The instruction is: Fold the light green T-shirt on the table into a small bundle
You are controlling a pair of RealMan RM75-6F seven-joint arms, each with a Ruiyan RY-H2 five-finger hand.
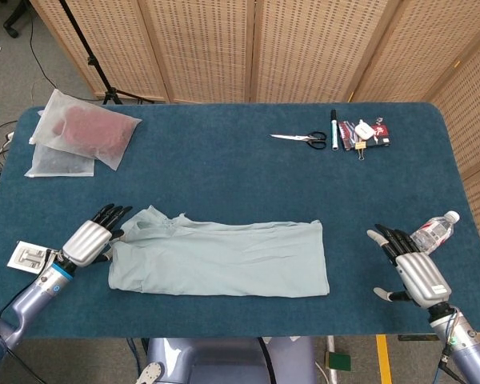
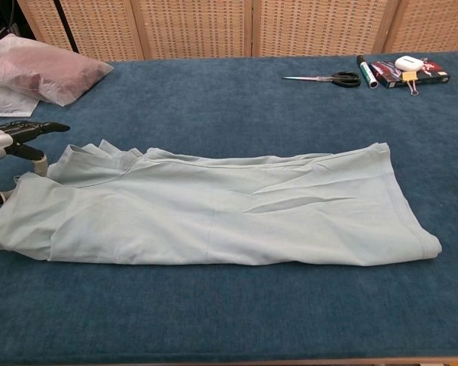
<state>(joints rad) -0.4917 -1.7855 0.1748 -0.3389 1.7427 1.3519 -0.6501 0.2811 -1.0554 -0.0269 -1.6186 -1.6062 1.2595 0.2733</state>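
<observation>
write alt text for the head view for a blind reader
A light green T-shirt, folded into a long strip, lies on a blue table, with the left hand at its collar end. The right hand hovers open beside a water bottle.
</observation>
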